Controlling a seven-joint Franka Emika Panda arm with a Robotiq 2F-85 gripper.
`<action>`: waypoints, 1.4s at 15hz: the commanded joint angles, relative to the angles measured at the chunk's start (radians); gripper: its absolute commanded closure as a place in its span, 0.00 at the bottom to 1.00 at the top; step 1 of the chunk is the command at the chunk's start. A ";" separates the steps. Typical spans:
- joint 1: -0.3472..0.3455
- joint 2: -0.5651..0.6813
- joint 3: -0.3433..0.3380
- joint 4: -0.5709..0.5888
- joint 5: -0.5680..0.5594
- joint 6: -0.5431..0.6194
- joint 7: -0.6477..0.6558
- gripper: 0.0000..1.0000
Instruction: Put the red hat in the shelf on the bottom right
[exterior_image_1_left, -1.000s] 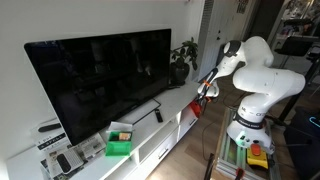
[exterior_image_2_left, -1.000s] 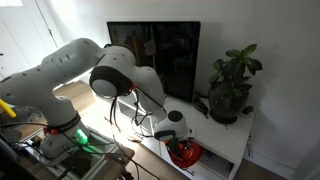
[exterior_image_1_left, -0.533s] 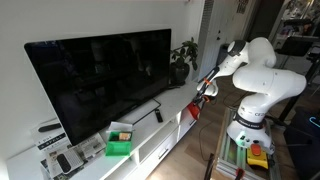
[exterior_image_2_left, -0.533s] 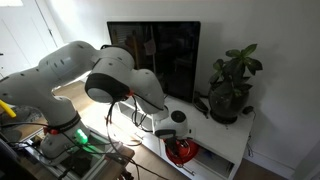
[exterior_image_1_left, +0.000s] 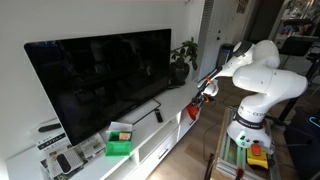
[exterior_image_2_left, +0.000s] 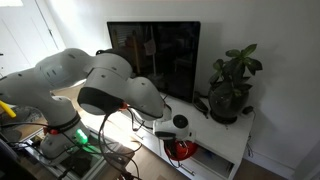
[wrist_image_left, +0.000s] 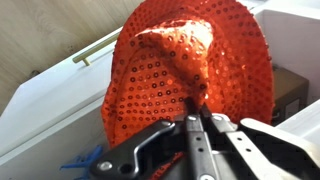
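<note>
The gripper (wrist_image_left: 197, 118) pinches a fold of the red hat (wrist_image_left: 190, 60), which hangs just off the front edge of the cabinet top (exterior_image_2_left: 228, 138), near the corner by the plant (exterior_image_2_left: 232, 85). The shelf (wrist_image_left: 289, 92) shows as a dark opening beside the hat, so I judge the carry goes inward from here

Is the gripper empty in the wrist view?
No, the gripper is shut, pinching the sequined fabric of the red hat.
</note>
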 joint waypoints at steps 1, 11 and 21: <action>-0.095 0.087 0.097 0.061 0.055 -0.086 -0.072 0.99; -0.098 0.113 0.100 0.123 0.183 -0.215 -0.094 0.95; -0.119 0.168 0.124 0.184 0.257 -0.297 -0.088 0.98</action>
